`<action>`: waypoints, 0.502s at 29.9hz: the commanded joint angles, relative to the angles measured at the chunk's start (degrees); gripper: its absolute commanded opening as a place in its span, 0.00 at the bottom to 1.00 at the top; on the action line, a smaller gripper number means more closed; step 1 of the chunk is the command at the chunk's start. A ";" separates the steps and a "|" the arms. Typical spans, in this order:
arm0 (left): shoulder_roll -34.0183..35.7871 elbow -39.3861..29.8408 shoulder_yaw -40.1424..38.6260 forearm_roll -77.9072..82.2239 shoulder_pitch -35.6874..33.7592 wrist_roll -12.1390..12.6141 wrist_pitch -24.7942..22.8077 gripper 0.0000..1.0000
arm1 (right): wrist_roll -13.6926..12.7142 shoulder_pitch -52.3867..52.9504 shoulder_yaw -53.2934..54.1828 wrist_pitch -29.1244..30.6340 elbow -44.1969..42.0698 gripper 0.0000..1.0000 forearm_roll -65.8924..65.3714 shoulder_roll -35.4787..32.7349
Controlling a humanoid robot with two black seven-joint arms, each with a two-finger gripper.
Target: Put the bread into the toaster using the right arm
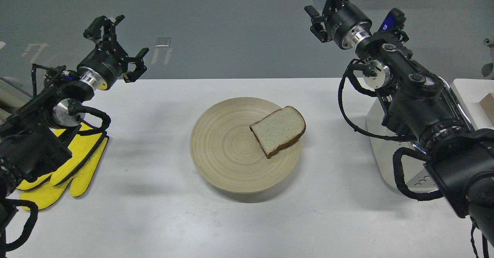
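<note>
One slice of bread (278,130), pale and speckled with a dark crust, lies on the right part of a round wooden plate (224,150) at the table's middle. The cream-white toaster (376,134) stands at the right, mostly hidden behind my right arm; only its left side and a few vent holes show. My right gripper (325,4) is raised high over the table's far edge, above and right of the bread, open and empty, partly cut off by the view's top. My left gripper (123,43) hangs open and empty over the far left.
Yellow gloves (77,165) lie on the table under my left arm. A brown block (487,103) sits on a white surface at the right edge. The white table (154,219) runs wide around the plate.
</note>
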 commanded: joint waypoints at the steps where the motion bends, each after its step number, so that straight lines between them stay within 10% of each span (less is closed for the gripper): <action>1: -0.02 0.00 0.00 0.00 0.00 0.17 0.00 1.00 | 0.00 -0.35 -0.01 0.01 -0.01 0.97 0.00 -0.01; 15: -0.02 0.00 0.00 0.00 0.00 0.09 0.00 1.00 | 0.00 -0.88 -0.18 0.36 0.08 0.97 0.00 -0.01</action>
